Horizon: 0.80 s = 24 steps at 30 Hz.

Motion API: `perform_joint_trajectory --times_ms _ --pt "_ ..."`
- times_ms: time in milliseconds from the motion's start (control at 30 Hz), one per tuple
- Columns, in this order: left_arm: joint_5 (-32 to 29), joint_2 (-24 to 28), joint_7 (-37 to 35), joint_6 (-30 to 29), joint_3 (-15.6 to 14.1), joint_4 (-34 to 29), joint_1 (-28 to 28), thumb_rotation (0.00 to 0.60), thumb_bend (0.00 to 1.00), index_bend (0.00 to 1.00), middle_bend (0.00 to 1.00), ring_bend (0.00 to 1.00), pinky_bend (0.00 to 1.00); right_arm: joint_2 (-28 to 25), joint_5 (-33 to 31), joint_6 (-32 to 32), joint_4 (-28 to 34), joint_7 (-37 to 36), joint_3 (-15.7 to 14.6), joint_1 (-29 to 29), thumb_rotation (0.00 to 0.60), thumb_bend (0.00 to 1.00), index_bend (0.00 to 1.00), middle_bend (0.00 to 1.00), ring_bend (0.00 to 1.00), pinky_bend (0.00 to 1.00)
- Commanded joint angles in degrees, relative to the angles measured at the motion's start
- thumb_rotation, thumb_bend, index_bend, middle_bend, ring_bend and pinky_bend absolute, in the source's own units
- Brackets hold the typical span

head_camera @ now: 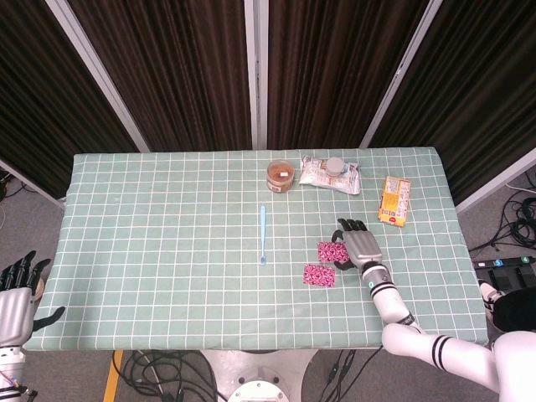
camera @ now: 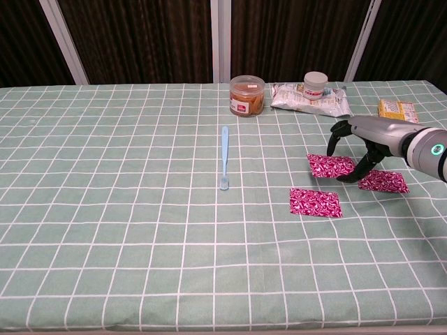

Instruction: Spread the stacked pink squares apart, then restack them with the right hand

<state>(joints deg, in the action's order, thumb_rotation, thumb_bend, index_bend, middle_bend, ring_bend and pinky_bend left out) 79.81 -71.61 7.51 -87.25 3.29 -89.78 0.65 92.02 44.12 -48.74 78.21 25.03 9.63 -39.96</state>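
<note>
Three pink squares are spread apart, two flat on the desk. The right hand is arched over two of them, fingertips gripping the back one just off the desk. The left hand is held off the desk with fingers apart.

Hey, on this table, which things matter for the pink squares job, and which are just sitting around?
Part of the job:
- three pink squares, spread apart: back one, front one, right one
- right hand, holding the back square up

Just lying about:
- blue spoon
- brown jar
- snack bag with white tub
- yellow box
- left hand, off the table
</note>
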Motion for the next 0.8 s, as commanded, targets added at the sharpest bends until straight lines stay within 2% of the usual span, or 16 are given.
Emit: perform_joint_trajectory --times_ms 33,233,433,800 --pt "0.0 0.06 -0.02 0.05 -0.02 -0.03 -0.02 0.6 0.17 0.22 0.15 0.11 0.13 -2.14 -4.45 -4.82 7.27 4.27 -0.85 1.12 0.565 0.16 0.4 0.05 0.0 0.0" --pt "-0.17 0.0 -0.22 0.09 -0.21 -0.02 0.16 0.6 0.17 0.22 0.15 0.11 0.13 -0.81 -5.84 -7.9 10.85 7.27 -2.04 0.79 0.565 0.16 0.39 0.05 0.0 0.0" --pt "-0.2 -0.25 -0.58 0.13 -0.36 0.33 0.29 0.6 0.17 0.22 0.15 0.11 0.13 2.06 -6.95 -9.09 10.3 8.88 -2.98 0.37 0.564 0.16 0.38 0.05 0.0 0.0" --pt "-0.02 -0.55 -1.7 0.24 -0.45 1.28 0.34 0.6 0.17 0.22 0.15 0.11 0.13 4.74 -9.49 -12.95 10.59 10.94 -2.8 0.77 0.514 0.16 0.35 0.04 0.0 0.0"
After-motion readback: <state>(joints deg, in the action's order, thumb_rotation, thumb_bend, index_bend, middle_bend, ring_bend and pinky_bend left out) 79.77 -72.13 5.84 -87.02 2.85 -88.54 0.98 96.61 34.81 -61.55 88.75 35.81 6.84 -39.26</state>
